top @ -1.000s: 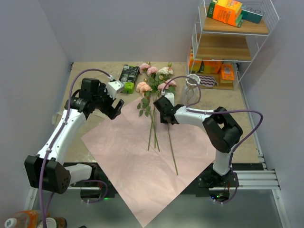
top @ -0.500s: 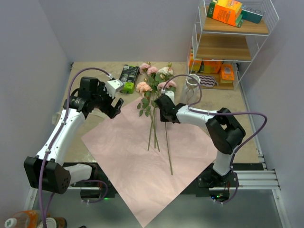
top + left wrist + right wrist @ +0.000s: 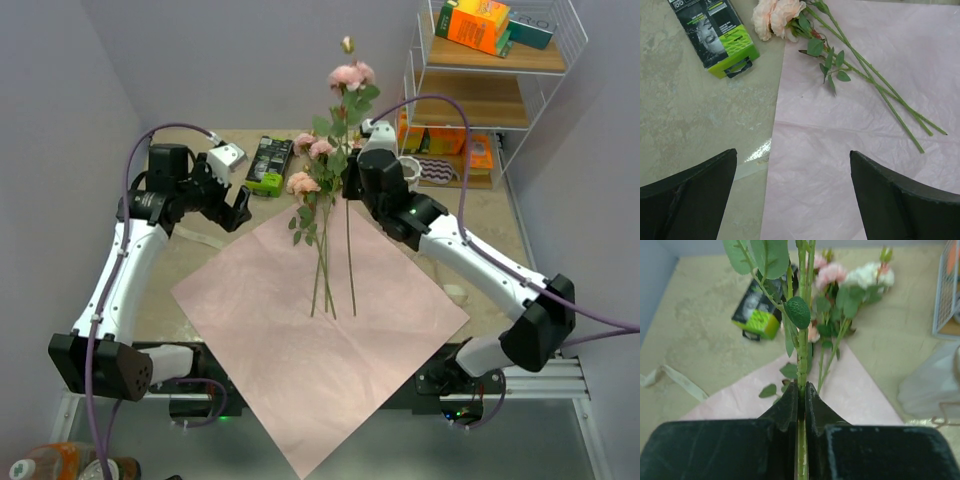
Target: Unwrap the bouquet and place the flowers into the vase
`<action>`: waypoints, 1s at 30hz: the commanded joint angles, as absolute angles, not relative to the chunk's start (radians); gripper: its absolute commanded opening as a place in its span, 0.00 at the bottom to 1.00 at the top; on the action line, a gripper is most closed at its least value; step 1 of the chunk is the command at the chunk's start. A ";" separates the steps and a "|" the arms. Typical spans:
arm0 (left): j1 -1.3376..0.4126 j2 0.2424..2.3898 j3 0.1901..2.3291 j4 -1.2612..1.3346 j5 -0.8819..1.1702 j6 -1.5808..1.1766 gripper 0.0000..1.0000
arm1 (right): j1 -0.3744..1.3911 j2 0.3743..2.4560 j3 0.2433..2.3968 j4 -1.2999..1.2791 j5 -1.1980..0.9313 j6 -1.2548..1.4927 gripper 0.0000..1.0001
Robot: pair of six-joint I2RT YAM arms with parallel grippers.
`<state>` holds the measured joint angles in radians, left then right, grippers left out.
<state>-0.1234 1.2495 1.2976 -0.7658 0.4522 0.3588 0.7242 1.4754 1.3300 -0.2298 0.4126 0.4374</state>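
Gripping a single flower by its green stem, the right gripper has its jaws pressed tight on the stalk. It stands upright at top centre of the overhead view, with the pink bloom up high and the lower end hanging over the pink paper. The other flowers lie flat across the sheet's upper corner, blooms towards the green-and-black box. At centre left the left gripper hovers with jaws wide apart, holding nothing. The beige ribbon lies loose on the table. The vase sits centre right, mostly hidden behind the right arm.
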 commanded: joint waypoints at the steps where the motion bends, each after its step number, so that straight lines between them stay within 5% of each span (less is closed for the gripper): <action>1: -0.089 1.273 1.365 -0.779 0.544 0.325 0.99 | 0.722 1.399 1.468 -0.091 0.497 0.225 0.00; 8: -0.068 1.324 1.391 -0.784 0.589 0.321 0.99 | 0.721 1.371 1.649 0.187 0.607 -0.130 0.00; 19: -0.043 1.380 1.397 -0.779 0.627 0.341 0.99 | 0.719 1.393 1.637 0.774 0.686 -0.693 0.00; 30: -0.032 1.404 1.401 -0.793 0.656 0.376 0.99 | 0.644 1.428 1.548 0.925 0.667 -0.680 0.00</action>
